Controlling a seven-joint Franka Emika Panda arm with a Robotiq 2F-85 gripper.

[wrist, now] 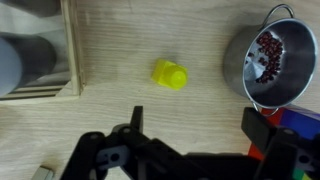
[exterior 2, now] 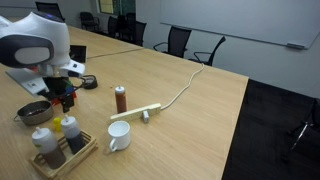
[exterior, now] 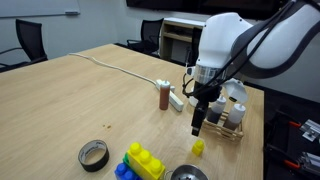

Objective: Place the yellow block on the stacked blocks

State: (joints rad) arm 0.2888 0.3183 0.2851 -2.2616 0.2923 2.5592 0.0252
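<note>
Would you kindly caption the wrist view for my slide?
Open gripper near the yellow block, metal bowl beside it.

Block (wrist: 170, 74) between tray (wrist: 71, 45) and bowl (wrist: 238, 58), on table (wrist: 150, 25)

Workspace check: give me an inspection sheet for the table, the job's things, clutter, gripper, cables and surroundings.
Surface: wooden table, no spills seen.
Job's things: small yellow block lies alone on the table; yellow-and-blue brick stack sits apart from it.
Clutter: tape roll, metal bowl, brown bottle, white mug, wooden tray of bottles.
Grippers: gripper open, empty, above the table near the block.
Cables: white cable crosses the table.
Surroundings: office chairs.
</note>
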